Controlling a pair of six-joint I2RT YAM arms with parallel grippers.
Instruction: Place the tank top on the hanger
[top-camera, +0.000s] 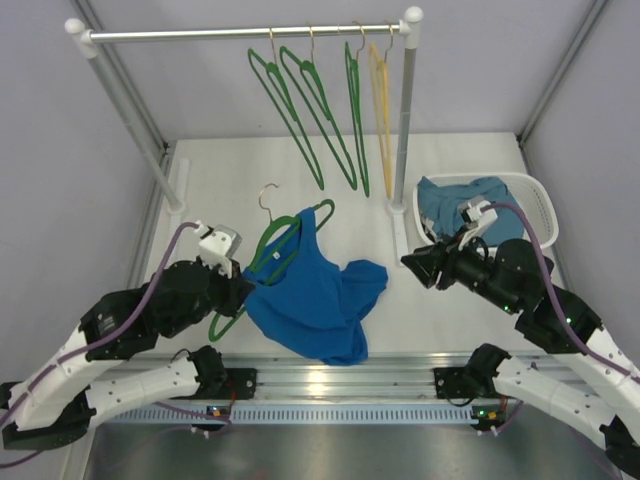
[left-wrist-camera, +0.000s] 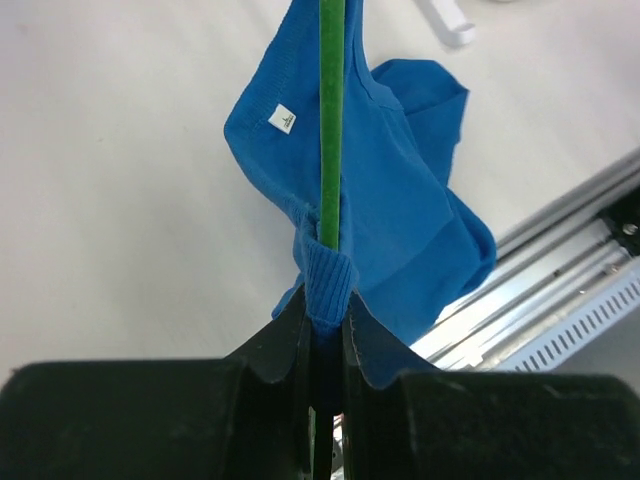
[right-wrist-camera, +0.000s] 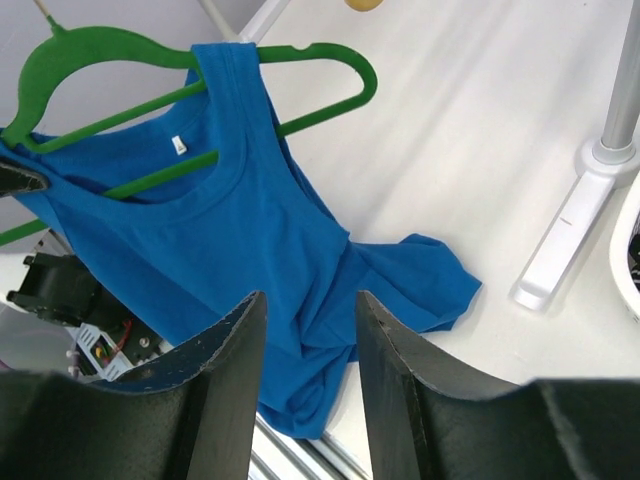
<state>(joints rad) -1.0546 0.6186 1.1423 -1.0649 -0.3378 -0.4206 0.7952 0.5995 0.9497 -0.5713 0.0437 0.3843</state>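
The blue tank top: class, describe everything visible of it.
Royal-blue soft knit tank top, wide straps, ribbed scooped neck, small white label inside. One strap loops over the green hanger; the other is pinched with it in the jaws of the left gripper. The lower half lies crumpled on the white table.

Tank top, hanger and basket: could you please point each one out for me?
tank top (top-camera: 318, 300), top view, middle of its body.
hanger (right-wrist-camera: 110, 42), right wrist view, upper green arm.
basket (top-camera: 541, 208), top view, right-hand wall.

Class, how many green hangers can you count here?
4. Three green hangers hang on the rail, left of the yellow hanger; the fourth is threaded into the tank top. None looks hidden.
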